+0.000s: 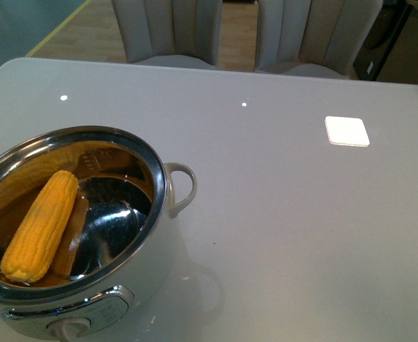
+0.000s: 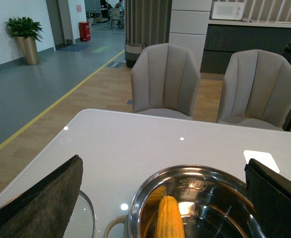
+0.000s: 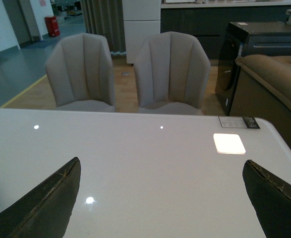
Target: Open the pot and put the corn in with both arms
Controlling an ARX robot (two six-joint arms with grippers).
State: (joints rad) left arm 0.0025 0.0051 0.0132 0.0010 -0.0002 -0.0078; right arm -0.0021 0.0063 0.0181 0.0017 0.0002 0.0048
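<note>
Already the corn [image 1: 40, 226] is seen lying slantwise inside the open pot [image 1: 162, 187], which stands at the near left of the worktop [image 1: 287, 214], so the task is judged all but done. The left claw [image 2: 167, 198] is held wide apart above the pot and the right claw [image 3: 160, 198] wide apart over bare worktop, nothing being gripped by either. The cob is judged light, stiff and slightly slippery, best taken across its middle; the pot heavier, with a smooth rim.
</note>
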